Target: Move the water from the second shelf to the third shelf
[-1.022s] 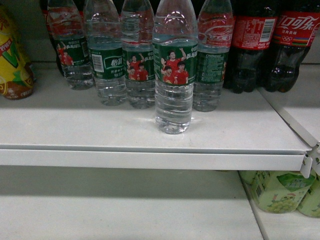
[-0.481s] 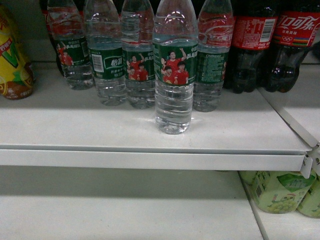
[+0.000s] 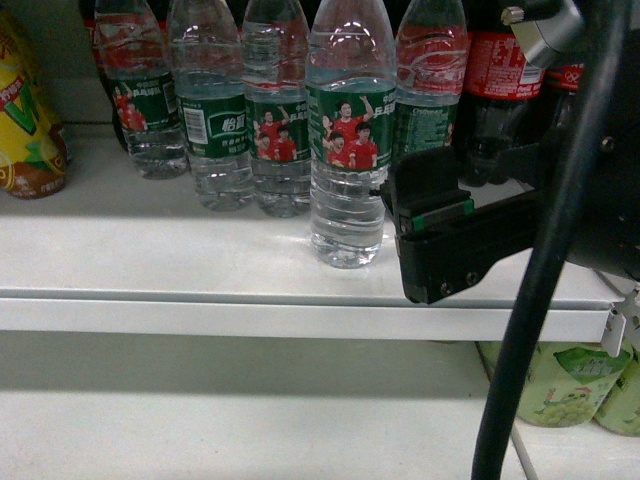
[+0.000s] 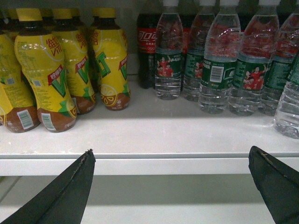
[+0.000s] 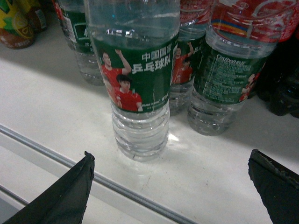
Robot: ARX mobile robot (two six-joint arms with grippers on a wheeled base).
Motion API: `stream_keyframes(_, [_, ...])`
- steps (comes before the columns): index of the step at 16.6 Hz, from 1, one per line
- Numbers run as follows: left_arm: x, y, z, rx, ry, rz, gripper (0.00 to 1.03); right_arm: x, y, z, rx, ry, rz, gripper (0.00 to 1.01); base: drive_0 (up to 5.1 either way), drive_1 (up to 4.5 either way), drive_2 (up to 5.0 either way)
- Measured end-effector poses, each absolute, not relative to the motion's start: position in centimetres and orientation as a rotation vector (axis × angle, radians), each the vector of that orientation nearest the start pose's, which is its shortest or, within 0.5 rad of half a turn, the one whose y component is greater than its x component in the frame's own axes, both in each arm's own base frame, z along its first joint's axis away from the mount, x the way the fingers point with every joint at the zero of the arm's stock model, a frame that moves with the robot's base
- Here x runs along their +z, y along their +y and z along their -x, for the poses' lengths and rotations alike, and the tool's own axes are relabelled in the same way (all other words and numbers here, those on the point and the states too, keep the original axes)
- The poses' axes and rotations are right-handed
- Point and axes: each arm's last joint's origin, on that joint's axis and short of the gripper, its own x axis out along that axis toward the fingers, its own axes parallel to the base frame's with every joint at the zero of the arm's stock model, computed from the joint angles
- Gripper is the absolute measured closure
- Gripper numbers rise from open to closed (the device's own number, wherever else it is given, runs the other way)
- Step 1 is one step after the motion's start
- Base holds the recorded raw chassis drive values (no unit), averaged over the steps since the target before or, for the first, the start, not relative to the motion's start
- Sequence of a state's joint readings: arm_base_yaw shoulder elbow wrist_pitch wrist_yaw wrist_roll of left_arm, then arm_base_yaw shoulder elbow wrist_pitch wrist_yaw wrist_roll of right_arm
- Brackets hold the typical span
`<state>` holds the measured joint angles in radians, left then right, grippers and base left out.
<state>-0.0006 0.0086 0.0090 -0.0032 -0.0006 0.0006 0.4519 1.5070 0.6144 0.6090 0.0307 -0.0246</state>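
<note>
Right end effector (image 5: pixel 170 186) spread wide, empty | near water bottle (image 5: pixel 135 79), not touching

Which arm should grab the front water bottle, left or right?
Right. The right gripper is open just beside the front water bottle on the shelf, and the right wrist view frames that bottle between its fingers. The left gripper faces the yellow drink bottles, further left.

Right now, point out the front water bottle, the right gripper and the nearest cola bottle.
front water bottle (image 3: pixel 349 140): head view, green label.
right gripper (image 5: pixel 170 186): right wrist view, open gap midway between fingers.
cola bottle (image 3: pixel 497 70): head view, red label.
</note>
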Motion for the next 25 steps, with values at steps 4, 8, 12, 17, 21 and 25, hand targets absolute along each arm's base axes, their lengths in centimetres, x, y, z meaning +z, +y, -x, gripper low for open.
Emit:
stream_keyframes(4, [16.6, 0.0, -9.8, 0.000, 0.003, -0.001, 0.05, 19.8, 14.3, -27.8, 0.490, 0.282, 0.042, 0.03, 0.0, 0.00, 0.0])
stream_keyframes(8, [16.6, 0.0, -9.8, 0.000, 0.003, -0.001, 0.05, 19.4, 15.4, -28.8, 0.516, 0.344, 0.015, 0.03, 0.0, 0.00, 0.0])
stream_keyframes(12, [16.6, 0.0, -9.8, 0.000, 0.003, -0.001, 0.05, 19.7, 16.9, -30.1, 0.494, 0.344, -0.004, 0.03, 0.0, 0.00, 0.0])
stream_keyframes(17, [16.6, 0.0, -9.8, 0.000, 0.003, -0.001, 0.05, 19.7, 17.7, -31.9, 0.426, 0.366, -0.038, 0.03, 0.0, 0.00, 0.0])
stream_keyframes(21, [16.6, 0.0, -9.8, 0.000, 0.003, -0.001, 0.05, 19.6, 18.5, -33.3, 0.358, 0.361, -0.051, 0.03, 0.0, 0.00, 0.0])
stream_keyframes(25, [16.6, 0.0, -9.8, 0.000, 0.002, -0.001, 0.05, 19.2, 19.1, -33.9, 0.326, 0.354, -0.052, 0.03, 0.0, 0.00, 0.0])
